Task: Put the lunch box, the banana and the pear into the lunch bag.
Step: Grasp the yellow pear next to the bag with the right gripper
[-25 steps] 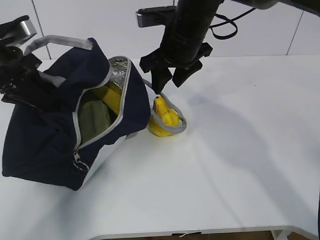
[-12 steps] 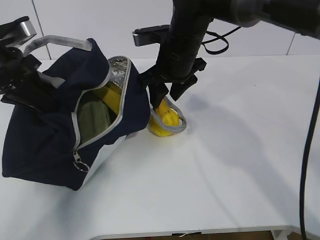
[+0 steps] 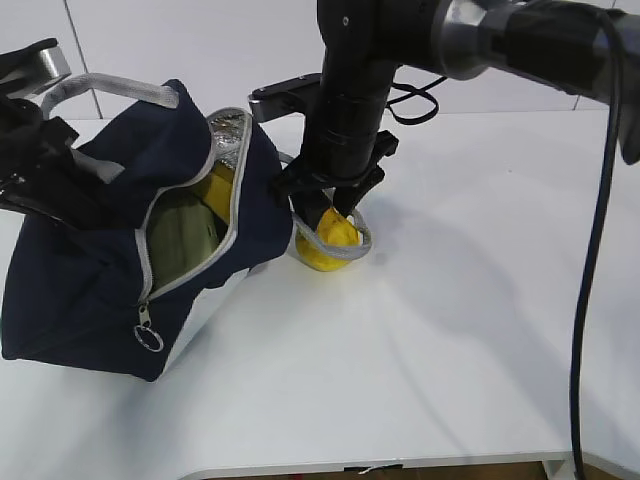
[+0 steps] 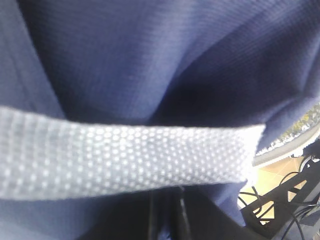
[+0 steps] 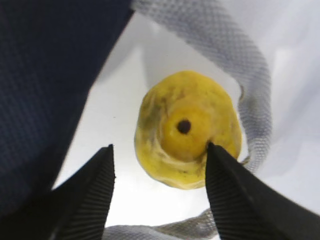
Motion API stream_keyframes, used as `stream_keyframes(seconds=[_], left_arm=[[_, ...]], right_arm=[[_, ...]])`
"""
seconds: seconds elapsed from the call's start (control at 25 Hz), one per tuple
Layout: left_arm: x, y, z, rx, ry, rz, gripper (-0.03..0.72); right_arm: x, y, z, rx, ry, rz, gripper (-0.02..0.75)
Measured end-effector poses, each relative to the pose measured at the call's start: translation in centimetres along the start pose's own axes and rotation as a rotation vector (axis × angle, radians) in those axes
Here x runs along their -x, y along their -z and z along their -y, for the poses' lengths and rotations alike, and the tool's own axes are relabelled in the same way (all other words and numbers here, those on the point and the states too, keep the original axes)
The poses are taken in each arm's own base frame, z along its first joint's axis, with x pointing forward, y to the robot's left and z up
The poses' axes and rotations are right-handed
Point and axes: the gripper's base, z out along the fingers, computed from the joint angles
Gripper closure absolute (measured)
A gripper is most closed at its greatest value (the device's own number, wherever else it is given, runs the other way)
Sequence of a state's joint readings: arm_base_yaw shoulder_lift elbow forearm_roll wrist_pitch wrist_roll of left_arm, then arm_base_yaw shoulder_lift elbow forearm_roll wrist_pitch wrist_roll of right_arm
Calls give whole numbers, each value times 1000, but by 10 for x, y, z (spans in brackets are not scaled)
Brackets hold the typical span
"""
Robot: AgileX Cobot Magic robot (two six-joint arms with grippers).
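1. Exterior view: the right pincer (image 3: 327,212) has dropped from above the squat bumpy yellow pear (image 3: 327,243) until its tips flank the neck.
2. Right wrist view: its jaws stand apart either side of the pear (image 5: 186,129), not yet gripping; the pear stands on the white bench (image 3: 450,320), ringed by a grey webbing handle (image 5: 245,70).
3. The boxy navy-blue fabric lunch bag (image 3: 90,290) has shifted slightly; inside show the long yellow banana (image 3: 222,190) and sage-green-lidded lunch box (image 3: 185,235).
4. The left pincer is shut on the bag's grey handle.
5. Only the pear appears left; closing on it likely comes next.
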State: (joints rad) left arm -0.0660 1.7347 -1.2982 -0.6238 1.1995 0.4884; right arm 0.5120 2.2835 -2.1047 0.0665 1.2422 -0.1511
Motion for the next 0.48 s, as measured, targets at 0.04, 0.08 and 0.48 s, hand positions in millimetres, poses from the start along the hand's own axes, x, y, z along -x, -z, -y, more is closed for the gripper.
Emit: stream_keyframes(seconds=[0.04,0.08,0.48], left_arm=[[0,0,0,0,0,0,701],[0,0,0,2,-1,-1,701],[0,0,0,2,-1,-1,701]], right_arm=[[0,0,1,-10,3,1,262],[1,0,1,-14,5,6,262],[6,0,2,-26,8,71,262]])
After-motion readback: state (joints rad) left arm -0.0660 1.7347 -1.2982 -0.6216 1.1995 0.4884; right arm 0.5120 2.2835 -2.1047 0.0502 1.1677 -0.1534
